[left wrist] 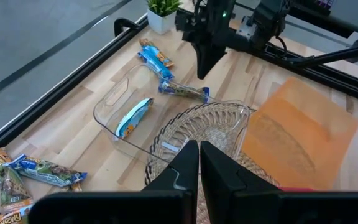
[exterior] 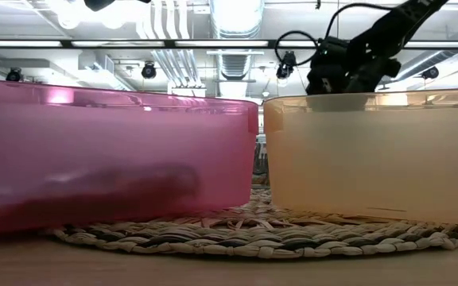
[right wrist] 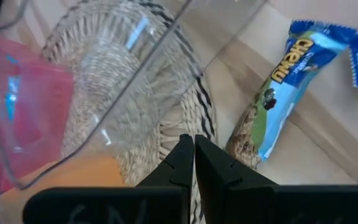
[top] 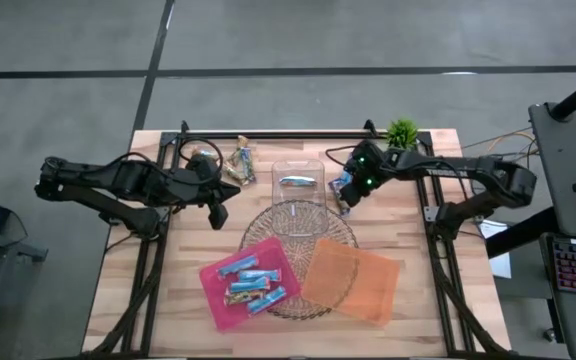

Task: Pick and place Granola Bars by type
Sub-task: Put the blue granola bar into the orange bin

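Left gripper [top: 218, 215]: you see it left of centre in the high view, over bare wood beside the round woven mat [top: 298, 258]. Its fingers [left wrist: 188, 163] are pressed together and pinch nothing.

Right gripper [top: 346, 203]: you find it right of the clear plastic box [top: 299, 184], low over the table. In its own wrist view the two fingers [right wrist: 180, 155] meet with no gap and carry nothing.

Granola bars in the pink tray [top: 247, 282]: you can count several blue-wrapped ones lying inside it, lower centre of the high view.

Granola bar in the clear box [left wrist: 133, 116]: one blue bar lies on the box floor, upper centre in the high view.

Granola bars by the right gripper [right wrist: 273, 90]: a blue and tan bar lies on the wood just beside the fingertips, with another blue one at that frame's right edge.

Granola bars at upper left [top: 240, 162]: a small loose cluster sits on the table left of the clear box.

Orange tray [top: 352, 282]: you see it lower right of centre, overlapping the mat's edge, with no bar visible in it.

Potted plant [top: 402, 133]: it stands at the table's far edge, upper right of centre.
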{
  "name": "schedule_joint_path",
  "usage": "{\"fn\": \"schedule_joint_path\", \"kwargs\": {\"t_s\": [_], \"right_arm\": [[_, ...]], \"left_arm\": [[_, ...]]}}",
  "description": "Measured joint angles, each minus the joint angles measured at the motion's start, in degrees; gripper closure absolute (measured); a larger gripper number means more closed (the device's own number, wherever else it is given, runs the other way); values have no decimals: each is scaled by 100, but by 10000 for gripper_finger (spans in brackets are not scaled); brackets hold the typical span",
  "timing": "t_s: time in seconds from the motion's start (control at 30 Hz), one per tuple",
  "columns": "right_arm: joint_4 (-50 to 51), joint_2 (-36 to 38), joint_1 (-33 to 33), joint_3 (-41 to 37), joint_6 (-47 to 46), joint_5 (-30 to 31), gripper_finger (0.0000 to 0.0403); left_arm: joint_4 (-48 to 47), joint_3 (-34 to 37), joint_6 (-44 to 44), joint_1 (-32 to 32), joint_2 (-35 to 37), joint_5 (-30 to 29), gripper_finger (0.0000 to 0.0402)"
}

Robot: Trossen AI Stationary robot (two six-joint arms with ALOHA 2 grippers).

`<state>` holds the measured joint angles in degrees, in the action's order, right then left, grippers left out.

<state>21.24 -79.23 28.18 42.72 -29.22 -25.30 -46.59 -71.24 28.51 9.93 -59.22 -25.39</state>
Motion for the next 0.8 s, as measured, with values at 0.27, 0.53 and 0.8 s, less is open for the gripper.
{"fn": "schedule_joint_path", "kwargs": {"t_s": [0.27,0.53,0.8], "right_arm": [[-438,-725,-4,3,-63,-60,395],[-582,-1116,-2,164,-63,-61,395],[-562,-1526,0,187,-109,36,395]], "left_arm": [[0,-4,0,0,0,0,401],[-2,-7,7,0,9,0,401],[-2,-7,2,0,9,0,401]]}}
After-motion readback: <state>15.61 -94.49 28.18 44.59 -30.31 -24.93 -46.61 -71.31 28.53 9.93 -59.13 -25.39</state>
